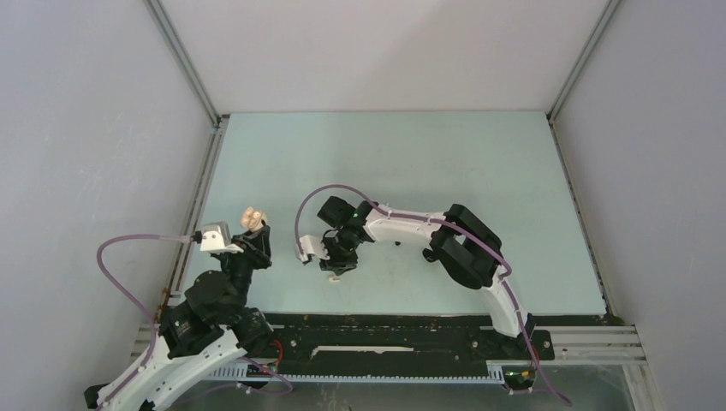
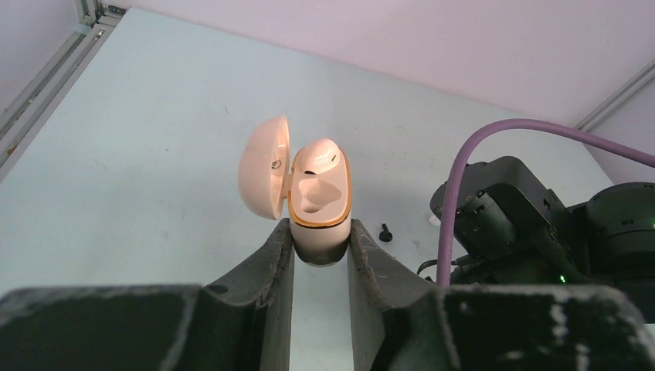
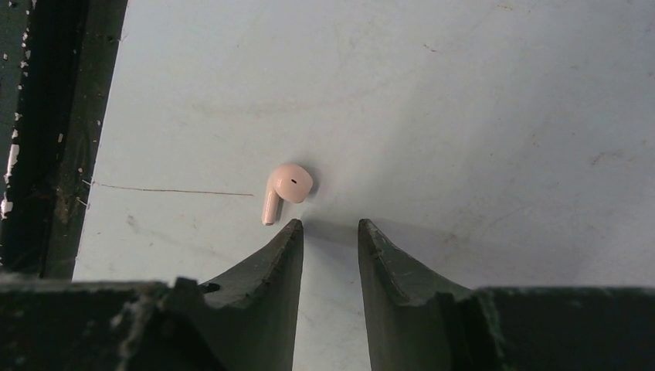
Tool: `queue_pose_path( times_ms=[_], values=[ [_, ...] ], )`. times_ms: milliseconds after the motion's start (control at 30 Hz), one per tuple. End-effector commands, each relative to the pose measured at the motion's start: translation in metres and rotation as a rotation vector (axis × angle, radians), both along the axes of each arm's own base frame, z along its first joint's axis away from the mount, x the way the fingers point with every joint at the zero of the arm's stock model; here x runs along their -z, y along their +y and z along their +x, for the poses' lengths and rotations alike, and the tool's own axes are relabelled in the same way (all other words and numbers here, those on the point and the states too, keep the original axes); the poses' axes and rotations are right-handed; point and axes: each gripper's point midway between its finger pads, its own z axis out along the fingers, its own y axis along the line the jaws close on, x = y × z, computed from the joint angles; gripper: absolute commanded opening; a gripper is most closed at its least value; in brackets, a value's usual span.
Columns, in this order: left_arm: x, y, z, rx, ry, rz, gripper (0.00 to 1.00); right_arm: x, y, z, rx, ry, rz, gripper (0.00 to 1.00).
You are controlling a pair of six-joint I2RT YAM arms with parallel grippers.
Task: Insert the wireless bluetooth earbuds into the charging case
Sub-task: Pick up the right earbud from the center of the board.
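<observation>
Earbud (image 3: 287, 188) just beyond tips of parted, empty right fingers (image 3: 266, 270); left fingers (image 2: 270, 282) clamp open case (image 2: 318, 212).

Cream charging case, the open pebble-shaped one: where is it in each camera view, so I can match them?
Top external: the open cream pebble-shaped charging case is left of centre, held at the tip of the left gripper.
Left wrist: mid-picture, lid swung left, base clamped between the fingers.
Right wrist: not in it.
Shared landmark: the pale green table top, in all three views.
</observation>
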Motion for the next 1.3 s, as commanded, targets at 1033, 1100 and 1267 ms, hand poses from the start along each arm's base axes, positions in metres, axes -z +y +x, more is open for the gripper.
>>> queue_pose_path(
  times_ms=[1033,1100,1267],
  values=[
    [-0.006,0.003,0.000,-0.006,-0.028,-0.016,0.00,0.036,-0.010,-0.044,-0.045,0.146,-0.144,0.31],
    [-0.005,0.002,0.000,-0.005,-0.027,-0.014,0.00,0.038,-0.011,-0.045,-0.046,0.151,-0.148,0.27],
    [-0.005,0.002,0.000,-0.003,-0.025,-0.014,0.00,0.033,-0.018,-0.041,-0.028,0.149,-0.156,0.22]
  ],
)
